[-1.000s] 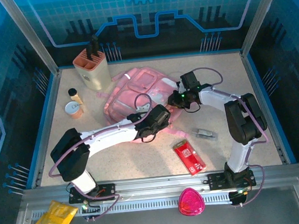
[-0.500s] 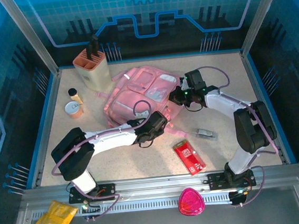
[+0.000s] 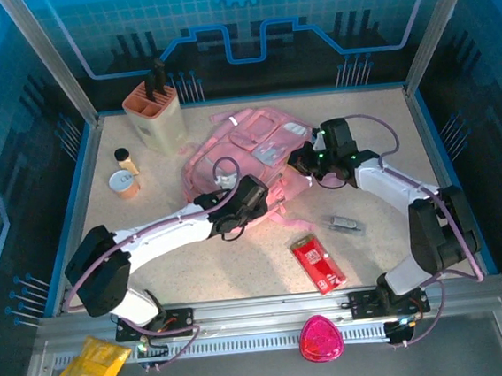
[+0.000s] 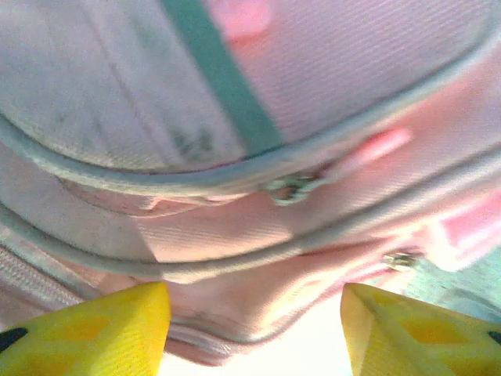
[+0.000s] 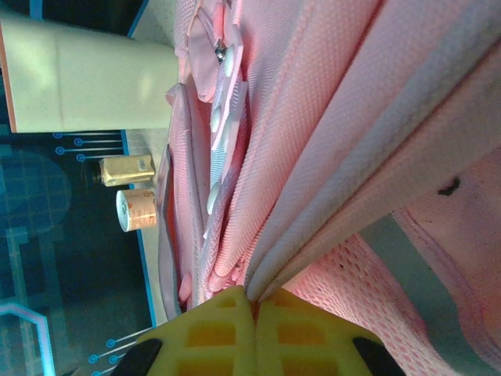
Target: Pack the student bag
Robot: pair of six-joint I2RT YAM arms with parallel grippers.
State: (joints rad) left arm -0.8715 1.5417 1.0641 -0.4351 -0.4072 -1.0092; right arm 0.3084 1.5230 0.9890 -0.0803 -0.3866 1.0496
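At table [image 3: 241,269] centre | student bag [image 3: 256,147] | pink, crumpled | pockets translucent

- One large soft pink fabric student bag [image 3: 255,141]
- One beige block-shaped holder [image 3: 160,121]
- One small dark-capped bottle [image 3: 124,157]
- One round orange tub [image 3: 127,184]
- One flat red packet [image 3: 318,263]
- One small grey metal piece [image 3: 345,224]

Middle crowded, front left and back right open.
The backpack [image 3: 249,148] blocked the middle of the table [image 3: 241,273], the left arm [image 3: 166,233] slanting in, the right arm [image 3: 393,183] curving round. A beige holder [image 3: 157,117], small bottle [image 3: 124,157] and tub [image 3: 127,184] stood back left. A red packet [image 3: 317,262] and grey clip [image 3: 344,224] lay front right. Bare tabletop ran along the front left and back right corner.
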